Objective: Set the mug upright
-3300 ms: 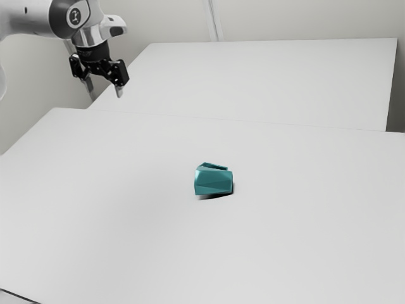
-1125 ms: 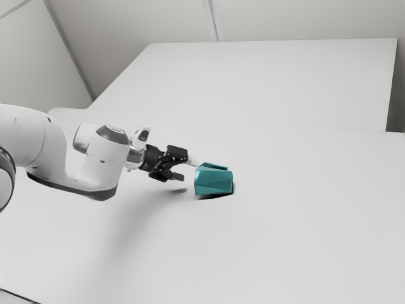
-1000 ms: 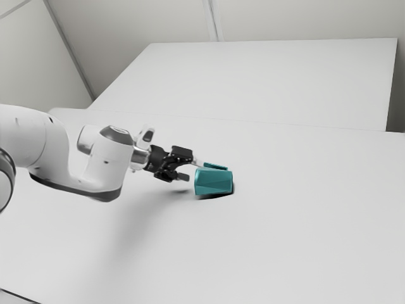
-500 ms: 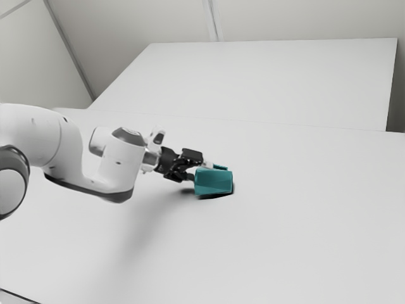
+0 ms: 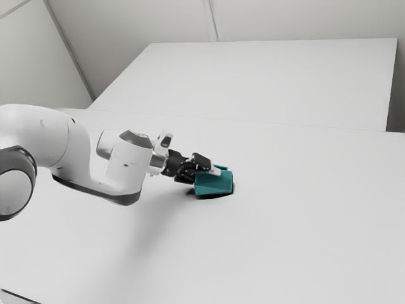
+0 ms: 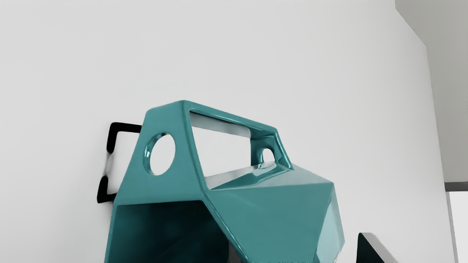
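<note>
And here's the mug point(image 5: 214, 183), lying on its side on the table point(image 5: 285, 234), the gripper point(image 5: 207, 175) right up against it! The fingers point(image 6: 368, 250) are spread: one seems to reach into the mouth point(image 6: 164, 235), the other stands outside, a gap between it and the wall point(image 6: 270, 219). It looks light, rigid and glossy, so those slanted facets could slip; perhaps brittle, if ceramic. The wall near the rim looks the best hold; the angular handle point(image 6: 166, 118) offers a chunkier but more lopsided one.
</note>
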Controlling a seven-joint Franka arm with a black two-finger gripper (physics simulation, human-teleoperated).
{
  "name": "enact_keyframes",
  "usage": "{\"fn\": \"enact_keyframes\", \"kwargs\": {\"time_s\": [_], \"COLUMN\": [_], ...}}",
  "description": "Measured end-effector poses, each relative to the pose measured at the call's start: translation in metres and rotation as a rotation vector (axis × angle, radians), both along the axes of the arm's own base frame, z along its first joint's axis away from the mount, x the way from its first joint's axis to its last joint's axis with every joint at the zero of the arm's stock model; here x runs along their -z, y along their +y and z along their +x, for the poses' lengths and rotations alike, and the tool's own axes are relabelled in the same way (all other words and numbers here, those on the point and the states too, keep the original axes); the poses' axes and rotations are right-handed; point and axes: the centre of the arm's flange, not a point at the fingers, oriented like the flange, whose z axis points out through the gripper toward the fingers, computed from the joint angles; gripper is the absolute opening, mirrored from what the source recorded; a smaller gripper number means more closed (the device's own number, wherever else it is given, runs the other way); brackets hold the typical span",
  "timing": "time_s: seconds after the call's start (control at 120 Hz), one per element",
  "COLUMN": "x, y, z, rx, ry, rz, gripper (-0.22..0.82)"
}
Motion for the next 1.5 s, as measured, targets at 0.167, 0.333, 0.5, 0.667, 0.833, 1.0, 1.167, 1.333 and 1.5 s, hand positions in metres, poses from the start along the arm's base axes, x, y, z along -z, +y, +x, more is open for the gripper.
{"fn": "enact_keyframes", "kwargs": {"time_s": [0.167, 0.333, 0.5, 0.667, 0.833, 1.0, 1.167, 1.333, 1.5], "x": [-0.01, -0.021, -0.027, -0.039, -0.061, -0.09, -0.101, -0.099, -0.098], "y": [0.0, -0.001, -0.002, -0.012, -0.026, -0.034, -0.037, -0.044, -0.052], "z": [0.006, 0.013, 0.02, 0.026, 0.025, 0.029, 0.035, 0.034, 0.031], "rx": [0.002, 0.007, 0.013, 0.029, 0.068, 0.199, 0.318, 0.394, 0.398], "ry": [-0.026, -0.053, -0.072, -0.095, -0.124, -0.143, -0.113, -0.052, 0.025], "rz": [-0.002, -0.002, 0.003, 0.001, 0.037, 0.227, 0.465, 0.684, 0.834], "gripper": [0.06, -0.07, -0.14, -0.16, -0.18, -0.18, -0.18, -0.18, -0.18]}}
